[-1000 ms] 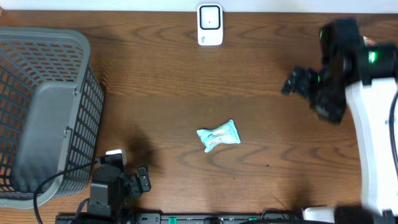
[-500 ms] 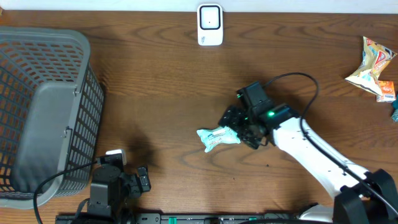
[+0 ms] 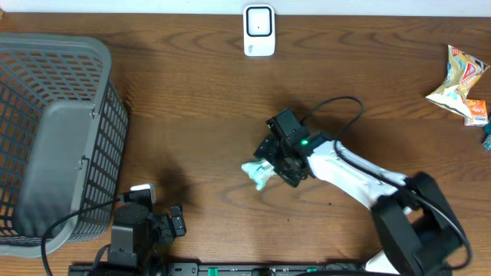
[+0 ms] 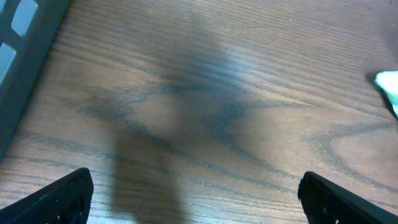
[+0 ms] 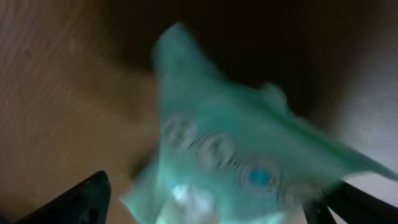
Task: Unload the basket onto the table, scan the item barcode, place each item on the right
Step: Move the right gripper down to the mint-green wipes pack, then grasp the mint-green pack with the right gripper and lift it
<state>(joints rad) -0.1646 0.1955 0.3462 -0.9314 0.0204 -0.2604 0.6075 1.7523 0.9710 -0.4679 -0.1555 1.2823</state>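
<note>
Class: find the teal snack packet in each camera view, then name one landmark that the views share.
Overhead: the teal snack packet lies near the centre, slightly below the middle.
Left wrist: only a pale sliver at the right edge, probably the packet.
Right wrist: it fills the middle of the picture, blurred.
Shared landmark: the brown wooden table under it.

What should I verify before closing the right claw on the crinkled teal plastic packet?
1. Right claw open, one finger either side of the teal plastic packet: ok.
2. Packet roughly centred between the fingers: ok.
3. Barcode face located: cannot tell, wrist view is blurred.
4. Bare wood between packet and white scanner at the far edge: ok.
5. Left claw open, parked beside the grey mesh basket, out of the way: ok.
</note>
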